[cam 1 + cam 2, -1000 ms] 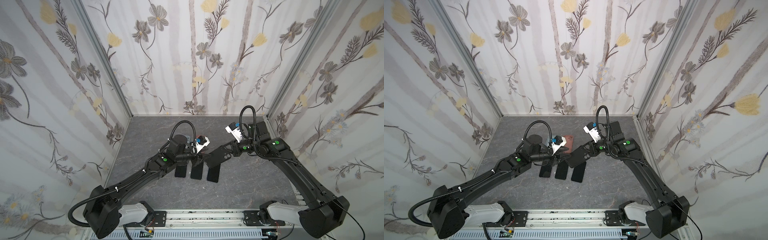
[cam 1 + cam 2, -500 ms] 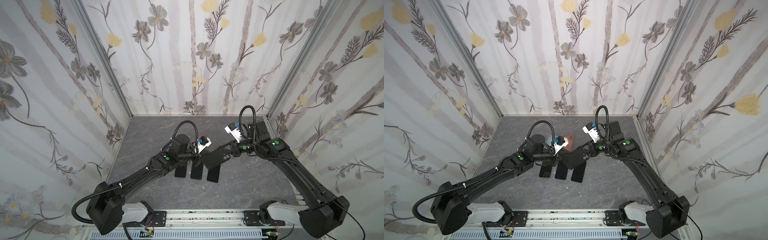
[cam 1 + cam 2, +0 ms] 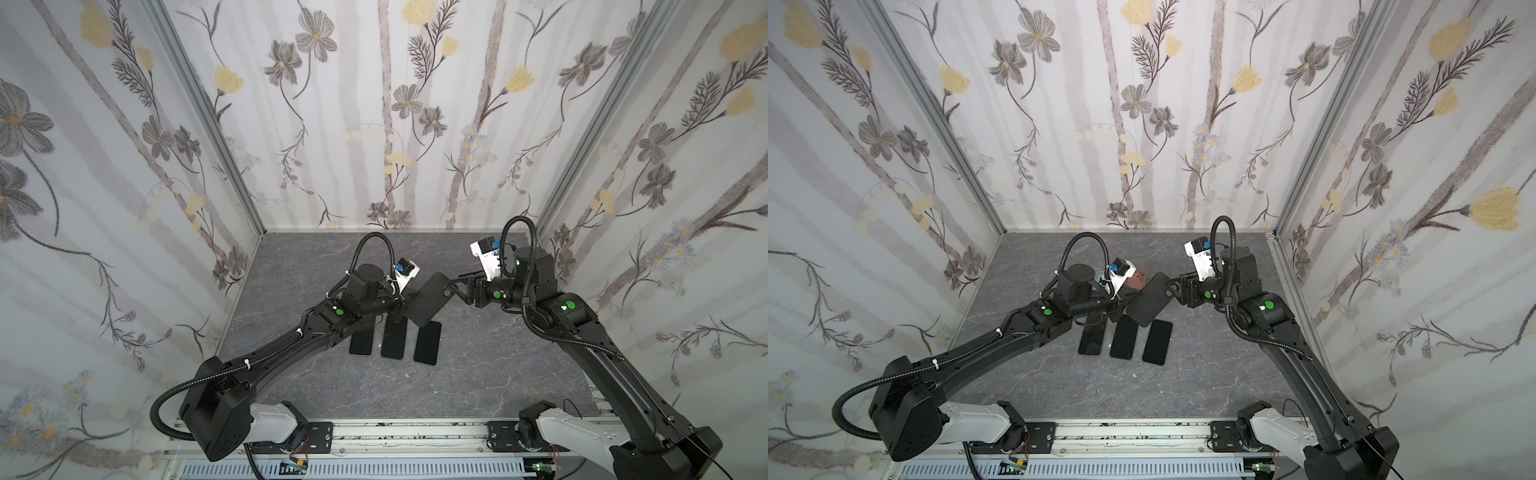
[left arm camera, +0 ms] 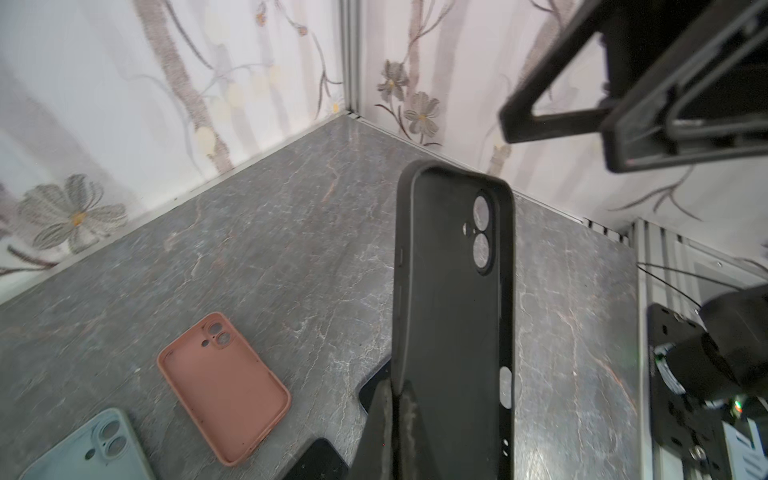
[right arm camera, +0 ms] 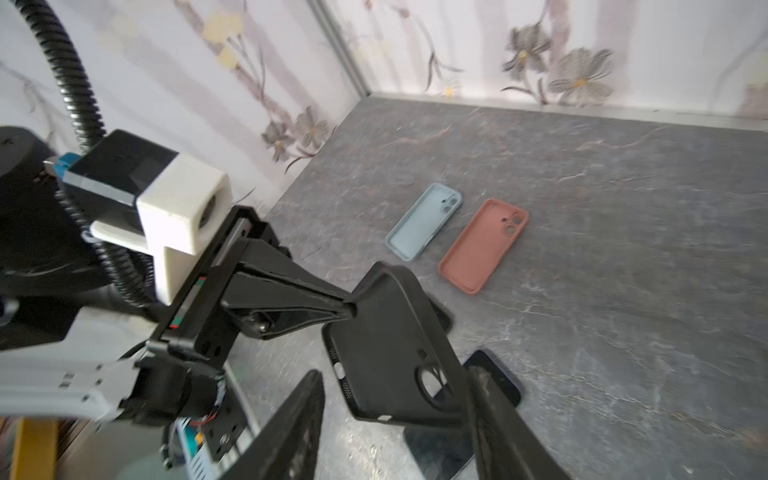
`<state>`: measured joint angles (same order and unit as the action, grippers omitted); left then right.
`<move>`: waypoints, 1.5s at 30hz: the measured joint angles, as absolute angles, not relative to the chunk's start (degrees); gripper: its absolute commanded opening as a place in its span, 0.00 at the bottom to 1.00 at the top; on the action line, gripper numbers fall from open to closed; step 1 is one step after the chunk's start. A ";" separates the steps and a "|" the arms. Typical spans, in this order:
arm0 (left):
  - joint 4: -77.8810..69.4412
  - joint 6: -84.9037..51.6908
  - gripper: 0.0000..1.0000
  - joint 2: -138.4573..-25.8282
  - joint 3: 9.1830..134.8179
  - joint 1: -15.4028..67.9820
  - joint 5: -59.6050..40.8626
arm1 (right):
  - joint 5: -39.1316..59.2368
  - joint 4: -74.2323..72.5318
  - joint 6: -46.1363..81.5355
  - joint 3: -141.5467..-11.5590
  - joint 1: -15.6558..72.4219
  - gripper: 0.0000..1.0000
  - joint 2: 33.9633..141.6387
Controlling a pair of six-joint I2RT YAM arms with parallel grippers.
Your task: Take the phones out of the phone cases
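Observation:
A black phone case hangs tilted above the table, empty, its camera holes see-through in the left wrist view. My left gripper is shut on one long edge of it. My right gripper stands open at the case's camera end, one finger close beside the case, the other well apart. Three black phones lie side by side on the table, just below the case.
A pink case and a pale blue case lie open side up behind the left arm. The grey marbled floor is walled by flowered panels on three sides.
My left gripper moved in and shut on the black case's edge. My right gripper, shut on the case before, has opened and let go of it.

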<state>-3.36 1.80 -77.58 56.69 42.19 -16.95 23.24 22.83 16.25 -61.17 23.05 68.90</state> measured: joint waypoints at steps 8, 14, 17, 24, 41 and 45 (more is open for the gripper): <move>-7.01 -13.10 0.00 -79.66 57.21 44.71 -2.76 | 10.28 7.38 33.28 -46.89 25.98 0.58 64.58; -9.21 -17.10 0.00 -81.25 57.19 46.37 1.06 | 8.16 1.91 38.98 -47.62 29.61 0.51 70.81; -9.52 -17.96 0.00 -81.49 57.19 46.72 2.07 | 6.90 1.98 39.66 -49.95 31.05 0.49 74.28; -9.65 -18.44 0.00 -81.65 57.19 46.81 2.92 | 5.78 2.72 40.07 -52.12 32.82 0.33 79.13; -9.63 -18.37 0.29 -81.80 56.93 46.83 4.29 | 4.19 2.85 40.45 -52.38 33.50 0.00 80.42; -9.80 -18.31 0.56 -81.82 56.84 46.81 4.67 | 2.13 4.27 40.42 -52.95 33.21 0.00 81.54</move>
<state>-9.80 -18.31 -81.82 56.84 46.81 4.67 2.13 4.27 40.42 -52.95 33.21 81.54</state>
